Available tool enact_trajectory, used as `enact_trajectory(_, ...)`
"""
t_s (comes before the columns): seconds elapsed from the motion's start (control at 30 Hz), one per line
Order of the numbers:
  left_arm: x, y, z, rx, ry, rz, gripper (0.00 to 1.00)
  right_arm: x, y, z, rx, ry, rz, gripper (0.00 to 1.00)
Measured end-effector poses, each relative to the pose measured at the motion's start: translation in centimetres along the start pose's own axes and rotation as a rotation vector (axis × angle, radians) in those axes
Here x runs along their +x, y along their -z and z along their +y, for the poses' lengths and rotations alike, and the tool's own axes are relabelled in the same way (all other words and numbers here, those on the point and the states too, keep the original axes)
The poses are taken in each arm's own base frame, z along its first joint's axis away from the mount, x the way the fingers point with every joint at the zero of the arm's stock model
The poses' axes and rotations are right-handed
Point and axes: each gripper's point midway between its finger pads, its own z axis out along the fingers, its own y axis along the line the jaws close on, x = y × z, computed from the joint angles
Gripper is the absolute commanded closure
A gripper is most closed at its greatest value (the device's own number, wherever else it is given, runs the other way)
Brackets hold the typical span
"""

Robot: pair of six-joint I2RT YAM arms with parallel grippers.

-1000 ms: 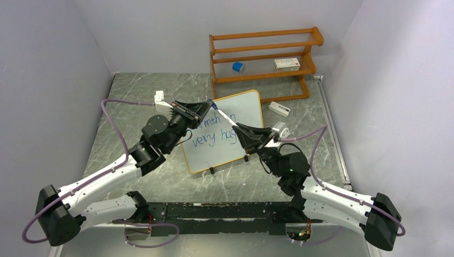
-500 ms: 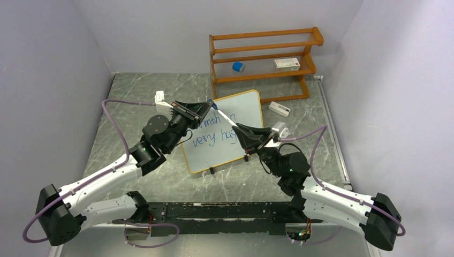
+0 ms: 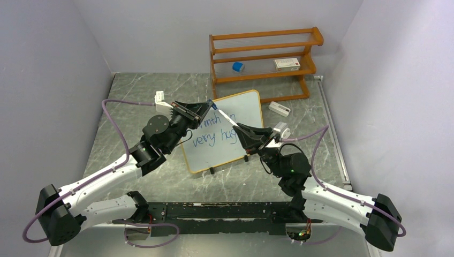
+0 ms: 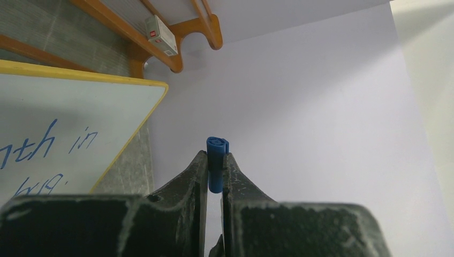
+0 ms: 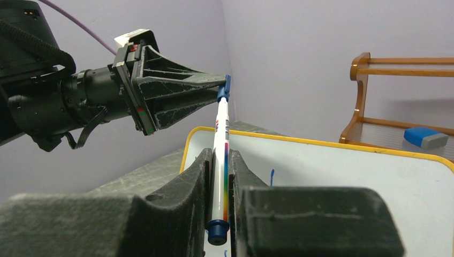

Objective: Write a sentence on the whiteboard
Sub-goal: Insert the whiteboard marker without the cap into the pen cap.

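The whiteboard [image 3: 249,107] stands tilted on the table, with the sentence [image 3: 213,131] in blue marker on it; "mth in" and "very hug" show, the rest is behind my left gripper. My left gripper [image 3: 209,104] is shut on the blue cap [image 4: 217,163] of a white marker [image 3: 225,115]. My right gripper [image 3: 239,128] is shut on the marker's barrel [image 5: 221,144], above the board. The cap [image 5: 227,88] sits on the marker's far end, so the marker spans both grippers. The board also shows in the left wrist view [image 4: 53,101] and the right wrist view [image 5: 348,176].
An orange wooden shelf rack [image 3: 262,59] stands behind the board, holding a blue eraser [image 3: 237,67] and a white box [image 3: 287,64]. A small white object [image 3: 279,108] lies on the table right of the board. Purple walls enclose the table.
The right gripper has held still with the marker. The left arm has held still.
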Motion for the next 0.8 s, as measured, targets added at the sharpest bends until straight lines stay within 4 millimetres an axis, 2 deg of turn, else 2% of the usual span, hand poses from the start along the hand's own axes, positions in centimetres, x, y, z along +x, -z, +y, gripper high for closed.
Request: enact_trajectory(0.8,0.69,0.01,-0.09,0.009,0.005,0.036,0.95,0.55,-0.08,-0.04,0.002,0.002,0.015,1.00)
